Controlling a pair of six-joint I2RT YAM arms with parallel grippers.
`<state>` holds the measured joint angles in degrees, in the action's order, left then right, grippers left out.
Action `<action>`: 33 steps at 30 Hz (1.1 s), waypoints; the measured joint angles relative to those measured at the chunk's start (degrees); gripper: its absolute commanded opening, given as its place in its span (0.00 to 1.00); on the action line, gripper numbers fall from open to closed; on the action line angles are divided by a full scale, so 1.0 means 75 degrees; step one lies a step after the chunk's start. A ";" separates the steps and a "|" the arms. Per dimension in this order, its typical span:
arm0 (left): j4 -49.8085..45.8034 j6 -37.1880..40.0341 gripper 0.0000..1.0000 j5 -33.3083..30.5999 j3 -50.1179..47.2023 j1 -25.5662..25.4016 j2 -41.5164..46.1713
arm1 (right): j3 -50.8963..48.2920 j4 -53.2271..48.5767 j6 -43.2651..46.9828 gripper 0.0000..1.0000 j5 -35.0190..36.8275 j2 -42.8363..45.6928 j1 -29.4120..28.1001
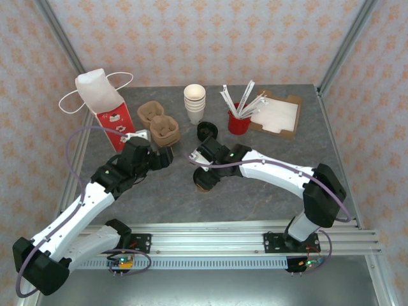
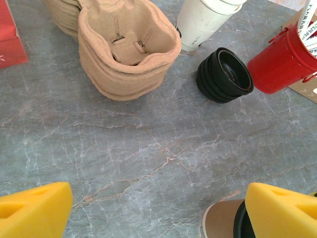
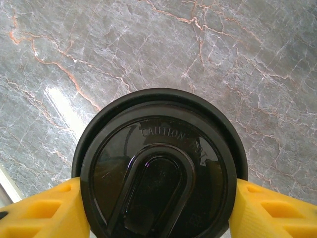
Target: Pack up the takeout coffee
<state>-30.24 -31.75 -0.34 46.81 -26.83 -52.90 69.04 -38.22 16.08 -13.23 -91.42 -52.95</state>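
**Right gripper** (image 3: pixel 157 210): The yellow fingers (image 3: pixel 270 210) stand one on each side of the takeout coffee (image 3: pixel 159 171). The coffee sits lid uppermost on the grey marbled table (image 3: pixel 233 54), directly between the jaws. The black lid overhangs the inner faces of both fingers and hides any contact with the cup wall. I cannot tell whether the jaws pinch the cup or merely bracket it. They stand roughly a lid's width apart.

**Left gripper** (image 2: pixel 158 213): The jaws are spread wide, with mostly bare table between them and nothing held. The coffee's tan wall and dark lid edge show just inside the right-hand finger, partly hidden behind it.

**Ahead of the left jaws:**
- A stack of brown pulp cup carriers (image 2: pixel 124 54) lies slightly to the left.
- A tilted stack of loose black lids (image 2: pixel 225 74) lies to the right.
- A red pot (image 2: pixel 277 62) stands just beside the lids, on their far right.
- A stack of cream paper cups (image 2: pixel 203 20) stands beyond the gap between the carriers and the lids.
- A red-and-white bag (image 1: pixel 105 105) stands upright, well off to the left of the jaws.
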 measured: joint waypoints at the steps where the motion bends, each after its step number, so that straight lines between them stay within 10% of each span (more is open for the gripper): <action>1: -0.0003 0.0000 0.91 0.0000 -0.0015 0.0000 0.0006 | 0.0000 0.0000 -0.0012 0.63 0.0026 -0.0003 -0.0012; 33: 0.0006 -0.0248 0.90 0.0029 -0.0172 0.0000 -0.0216 | 0.0114 0.0160 -0.0376 0.53 0.0527 -0.0434 -0.0137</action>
<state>-30.20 -33.61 -0.12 45.52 -26.83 -54.52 69.89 -37.01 13.26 -9.28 -94.67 -53.98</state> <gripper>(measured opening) 0.901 0.573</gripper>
